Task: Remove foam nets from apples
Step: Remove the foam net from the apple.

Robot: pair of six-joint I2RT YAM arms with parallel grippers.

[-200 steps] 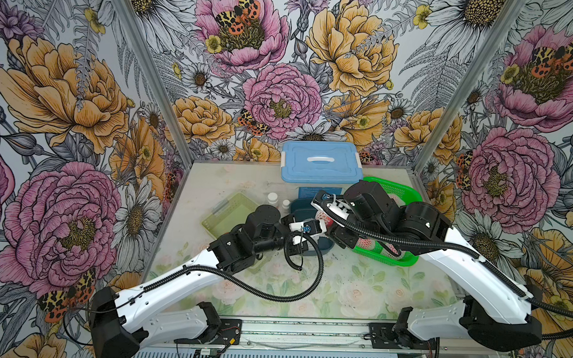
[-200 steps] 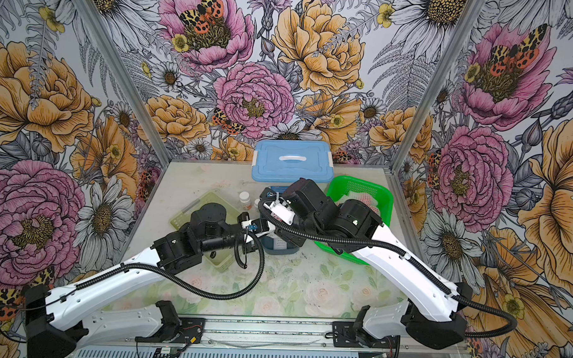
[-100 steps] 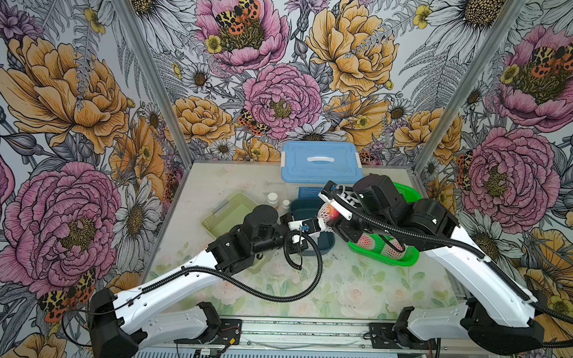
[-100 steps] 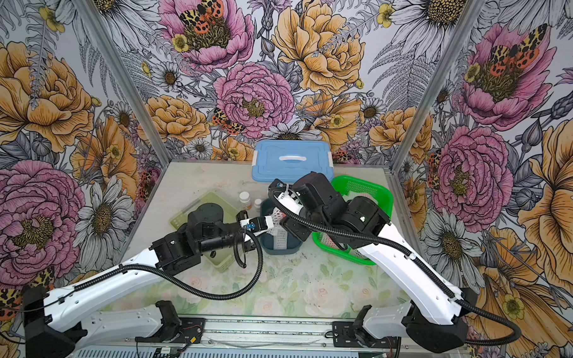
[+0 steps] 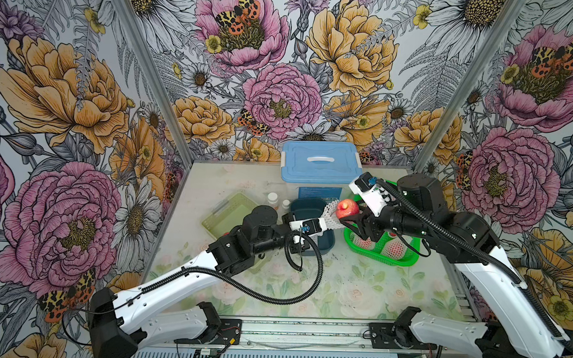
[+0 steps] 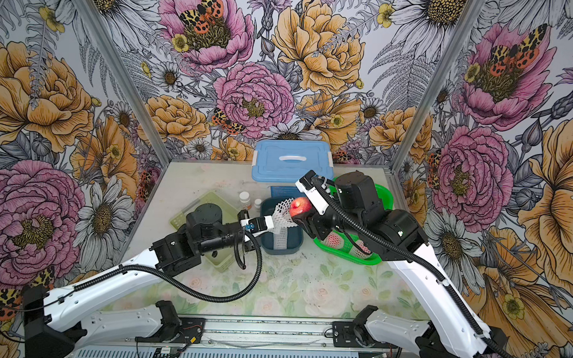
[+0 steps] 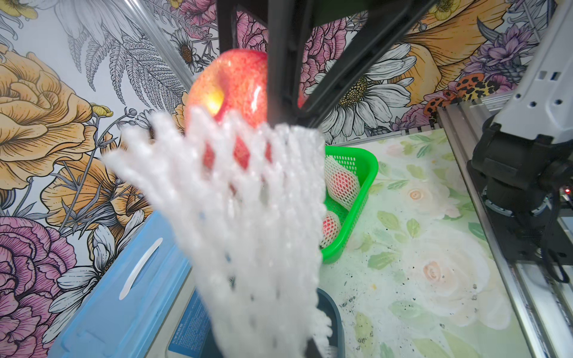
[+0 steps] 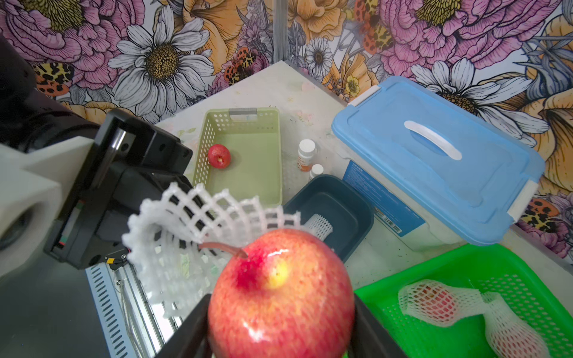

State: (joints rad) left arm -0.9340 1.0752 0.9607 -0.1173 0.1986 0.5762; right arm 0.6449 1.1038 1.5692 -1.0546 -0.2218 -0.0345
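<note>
Right claw [image 5: 349, 216]: clamped round apple [image 5: 347, 208].
Left claw [image 5: 324, 223]: pinched shut on net [image 5: 330, 214].
Tip: I'd pull net straight off, steadily.

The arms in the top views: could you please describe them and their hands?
The left arm and right arm have white shells, black joints and black bases. A ribbed black cable runs along each. Each wrist carries a white camera block; the left hand and right hand are black.
</note>
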